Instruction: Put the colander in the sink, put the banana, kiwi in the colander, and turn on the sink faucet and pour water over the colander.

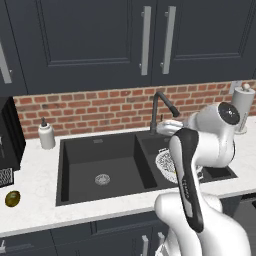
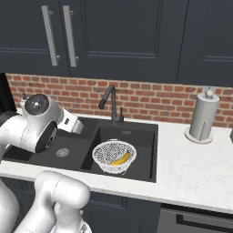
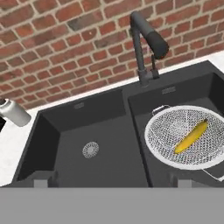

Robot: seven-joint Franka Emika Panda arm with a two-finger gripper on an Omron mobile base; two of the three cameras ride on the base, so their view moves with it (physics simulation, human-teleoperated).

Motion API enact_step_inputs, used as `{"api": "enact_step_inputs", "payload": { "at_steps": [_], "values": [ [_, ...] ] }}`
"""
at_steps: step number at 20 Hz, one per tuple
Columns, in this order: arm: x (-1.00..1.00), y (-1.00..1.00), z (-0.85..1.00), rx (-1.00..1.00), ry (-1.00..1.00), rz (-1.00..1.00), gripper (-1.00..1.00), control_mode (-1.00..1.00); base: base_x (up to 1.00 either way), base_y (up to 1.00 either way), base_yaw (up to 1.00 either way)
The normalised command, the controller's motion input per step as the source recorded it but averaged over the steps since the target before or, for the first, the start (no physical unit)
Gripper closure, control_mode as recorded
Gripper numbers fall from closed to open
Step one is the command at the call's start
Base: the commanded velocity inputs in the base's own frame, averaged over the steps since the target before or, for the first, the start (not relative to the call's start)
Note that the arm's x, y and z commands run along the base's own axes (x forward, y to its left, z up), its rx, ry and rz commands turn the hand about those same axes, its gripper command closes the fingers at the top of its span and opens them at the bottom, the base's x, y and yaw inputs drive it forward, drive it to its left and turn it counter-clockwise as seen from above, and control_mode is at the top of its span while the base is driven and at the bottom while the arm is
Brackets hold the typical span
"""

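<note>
A matte black double-basin sink [image 1: 80, 150] is set into a pale speckled stone surface [image 1: 35, 205] below a red brick wall. This sink is the landmark for everything else.

In the sink's smaller, shallower basin sits one round white colander [image 2: 113, 156], speckled with small dark holes. Inside it lies one small curved yellow banana [image 3: 191, 136]; in the hand view its long axis runs diagonally across the colander bowl. The colander is upright and rests on the basin floor.

One small oval olive-green and brown kiwi [image 1: 12, 198] lies on the surface beyond the sink's larger basin, on the side away from the colander, near the front edge and well apart from the sink. It is the fruit not yet in the colander.

One tall slim matte black faucet [image 3: 144, 43] with an angled spout rises from the sink's back rim, between the two basins. No water is visible. One white soap dispenser bottle [image 1: 46, 135] stands to the left of the larger basin's far corner.

The robot's hand [image 3: 109, 181] hovers above the sink, looking down over both basins. Its two dark tips sit far apart at the bottom of the hand view with nothing between them, so it is released and empty.

As a judgement, the next move turns on the kiwi lying across the larger basin from the hand, away from the colander.
</note>
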Motion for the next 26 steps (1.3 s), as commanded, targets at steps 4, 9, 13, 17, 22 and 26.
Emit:
{"api": "enact_step_inputs", "payload": {
  "at_steps": [4,9,13,17,22,26],
  "values": [
    [-0.04,1.00,0.07,-0.12,0.25,0.19,-1.00,-1.00,0.00,0.00,0.00],
    [0.00,1.00,-0.01,-0.03,0.23,0.24,-1.00,-1.00,0.00,0.00,0.00],
    [0.00,1.00,-0.16,0.00,0.20,0.25,-1.00,-1.00,0.00,0.00,0.00],
    [0.00,0.95,-0.34,0.00,0.15,0.22,-1.00,-1.00,0.00,0.00,0.00],
    [0.00,0.98,-0.40,0.00,0.09,0.18,-1.00,-1.00,0.00,0.00,0.00],
    [0.00,0.80,-0.39,0.00,0.03,0.13,-1.00,-1.00,0.00,0.00,0.00]
  ]
}}
